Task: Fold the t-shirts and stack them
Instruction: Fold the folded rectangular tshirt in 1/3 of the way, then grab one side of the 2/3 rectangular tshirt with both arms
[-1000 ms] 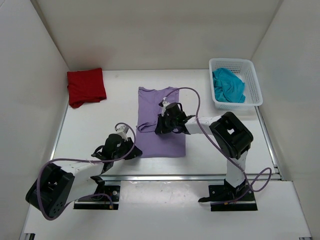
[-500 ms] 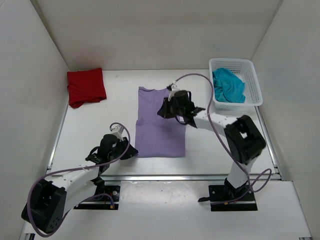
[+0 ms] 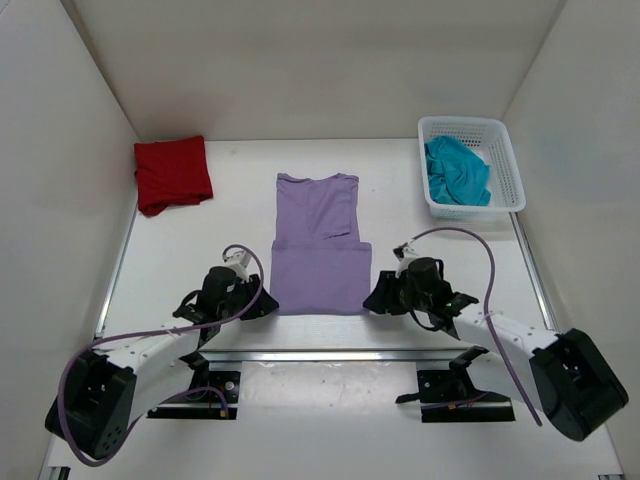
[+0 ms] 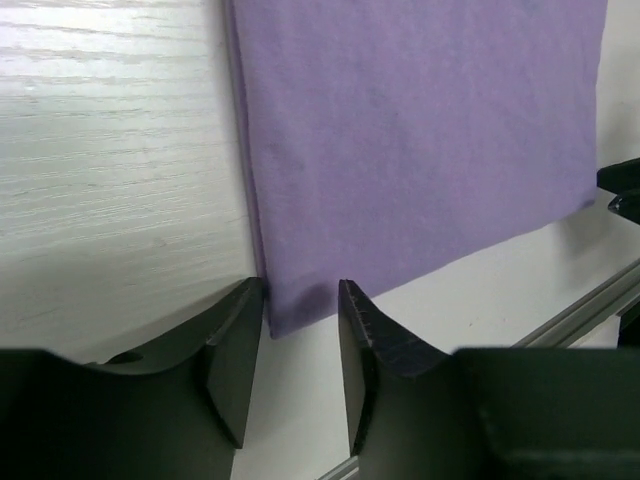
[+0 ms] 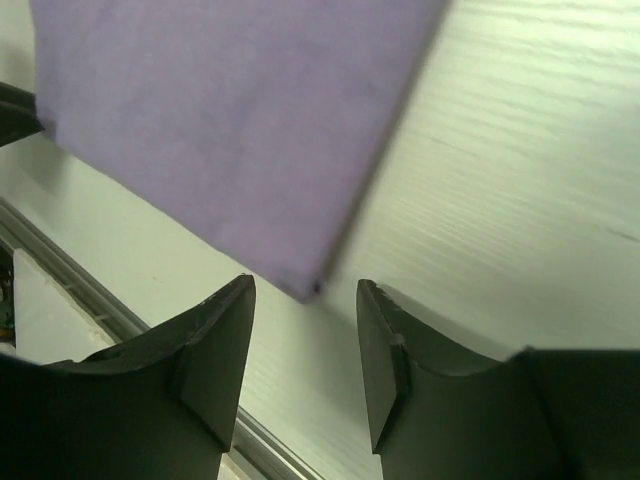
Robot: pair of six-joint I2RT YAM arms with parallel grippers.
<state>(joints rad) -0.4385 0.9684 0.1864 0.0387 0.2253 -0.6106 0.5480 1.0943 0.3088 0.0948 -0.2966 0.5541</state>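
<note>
The lavender t-shirt (image 3: pixel 318 245) lies flat mid-table as a long strip with its sleeves tucked in. My left gripper (image 3: pixel 268 305) sits at its near left corner. In the left wrist view the gripper (image 4: pixel 300 290) is open, and that corner of the lavender shirt (image 4: pixel 400 130) lies loose between the fingers. My right gripper (image 3: pixel 372 297) is at the near right corner. It is also open (image 5: pixel 305 288), with the corner of the lavender cloth (image 5: pixel 230 120) just at its fingertips. The red t-shirt (image 3: pixel 172 173) lies folded at the far left. The teal t-shirt (image 3: pixel 457 170) is bunched in the basket.
A white mesh basket (image 3: pixel 505 150) stands at the far right against the wall. White walls enclose the table on three sides. A metal rail (image 3: pixel 340 352) runs along the near edge on the near side of both grippers.
The right gripper let go of the cloth at the shirt's middle, swung back to the near right corner and opened. The left gripper opened wider at the near left corner.
</note>
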